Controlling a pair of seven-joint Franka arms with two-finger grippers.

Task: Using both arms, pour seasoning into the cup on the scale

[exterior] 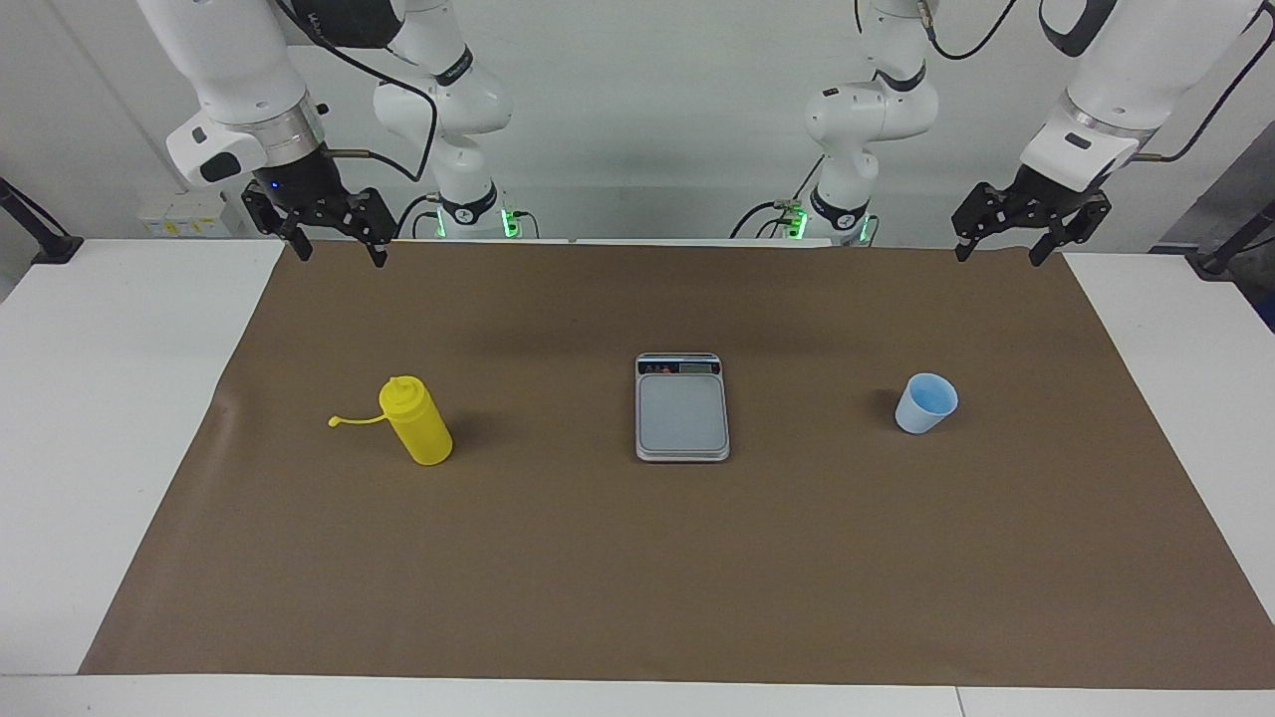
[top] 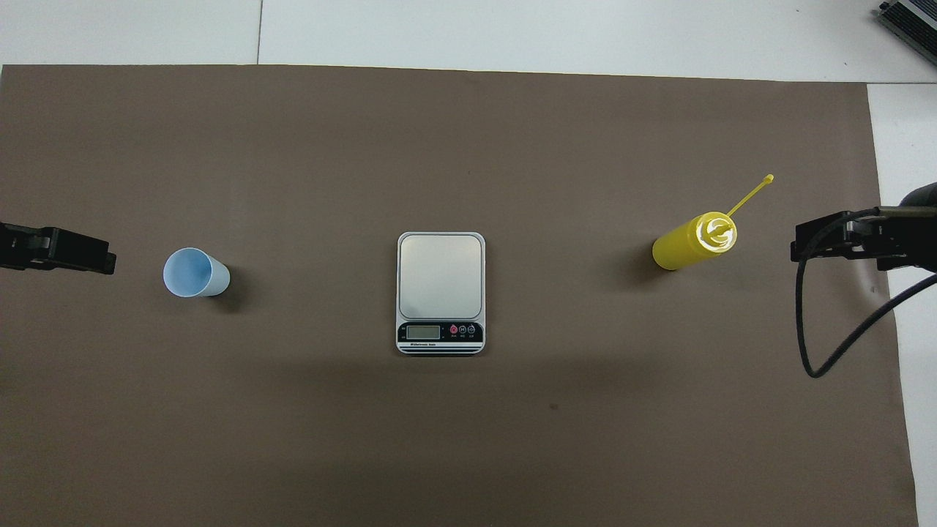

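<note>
Closest to your robots you see the two grippers, both up in the air over the edge of the brown mat where the robots stand. Your right gripper hangs at the right arm's end, its fingers spread wide with nothing in them. Your left gripper hangs at the left arm's end, and its fingers are spread wide and hold nothing too. A bit farther out, three things sit in a row on the mat, well apart from each other. The scale lies flat in the middle, with its dark screen strip on the edge nearest the robots. The yellow seasoning bottle stands at the right arm's end, and its thin cap strap sticks out to the side. The little blue cup stands upright on the mat at the left arm's end, not on the scale.
</note>
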